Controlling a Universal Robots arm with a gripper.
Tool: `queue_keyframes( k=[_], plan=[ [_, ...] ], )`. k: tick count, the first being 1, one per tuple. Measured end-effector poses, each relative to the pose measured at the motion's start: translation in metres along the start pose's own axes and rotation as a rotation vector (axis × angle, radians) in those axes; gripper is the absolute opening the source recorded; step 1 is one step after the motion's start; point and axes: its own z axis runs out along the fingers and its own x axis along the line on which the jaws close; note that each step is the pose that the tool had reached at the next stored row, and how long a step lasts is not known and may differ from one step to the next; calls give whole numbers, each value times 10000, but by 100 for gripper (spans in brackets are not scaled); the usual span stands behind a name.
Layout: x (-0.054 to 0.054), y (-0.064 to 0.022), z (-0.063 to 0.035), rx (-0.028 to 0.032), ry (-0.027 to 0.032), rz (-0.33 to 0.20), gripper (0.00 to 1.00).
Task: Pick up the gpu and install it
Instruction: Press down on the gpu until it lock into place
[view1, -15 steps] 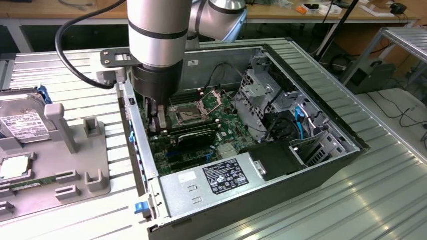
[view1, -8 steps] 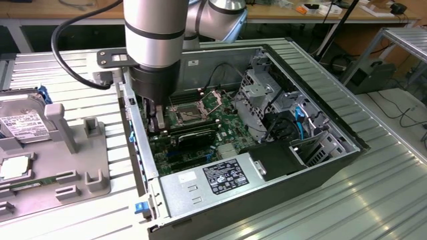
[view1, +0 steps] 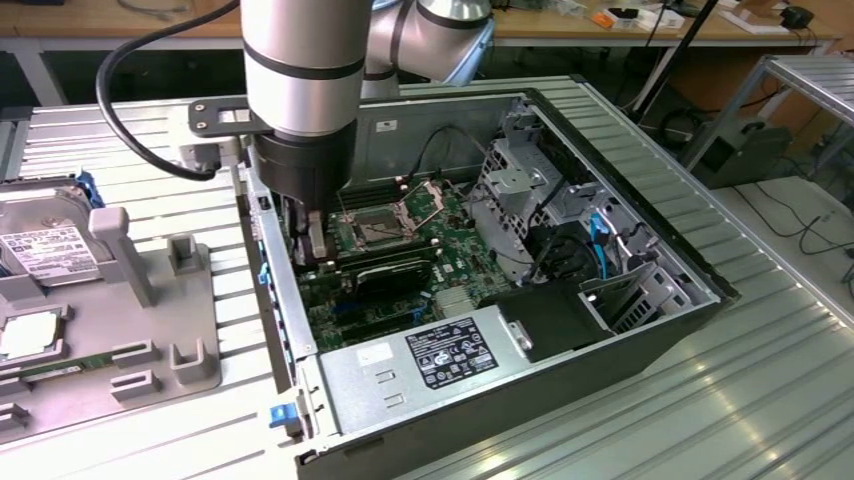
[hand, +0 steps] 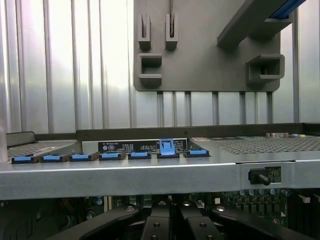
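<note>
Ribbed metal surface (view1: 747, 400), open computer case (view1: 627, 225) lying on it, grey parts fixture (view1: 134, 300) and hard drive (view1: 40, 240) at exterior view's left. Arm (view1: 300, 70) vertical, reaching down into case by rear wall. Jaws (view1: 310, 240) together, over motherboard (view1: 400, 270). GPU (view1: 394, 272): dark card apparently lying in motherboard slot below jaws; grip on it not discernible. Judgement: light, stiff, fragile board; hold by edges, avoid fan.

place: lab or workshop; evidence: open computer case (view1: 641, 250) on ribbed metal table (view1: 747, 400); wooden workbench (view1: 667, 30) behind; cables; grey parts fixture (view1: 120, 300)
</note>
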Motion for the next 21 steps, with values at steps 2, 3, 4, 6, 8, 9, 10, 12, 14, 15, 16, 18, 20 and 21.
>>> queue_keyframes(
  k=[2, 3, 4, 6, 8, 9, 10, 12, 14, 15, 16, 18, 20, 21],
  plan=[
    [0, 2, 1, -2, -1, -2, 10],
    [0, 3, 0, -3, 0, -1, 10],
    [0, 4, 0, -5, 1, 0, 10],
    [0, 4, 0, -5, 0, 0, 10],
    [-1, 3, -1, -5, 1, 1, 10],
    [-2, 3, -2, -5, 1, 1, 10],
    [-3, 2, -5, -4, -1, -1, 10],
    [-6, 4, -21, -6, 2, 0, 10],
    [-11, 5, -35, -3, -2, 0, 10],
    [-10, 15, -37, -2, 0, 0, 10],
    [-10, 29, -36, -3, 1, -3, 10],
    [-10, 43, -41, -7, 1, 4, 10],
    [-10, 41, -44, -2, -3, 0, 10],
    [-10, 41, -44, -3, -3, 0, 10]
  ],
)
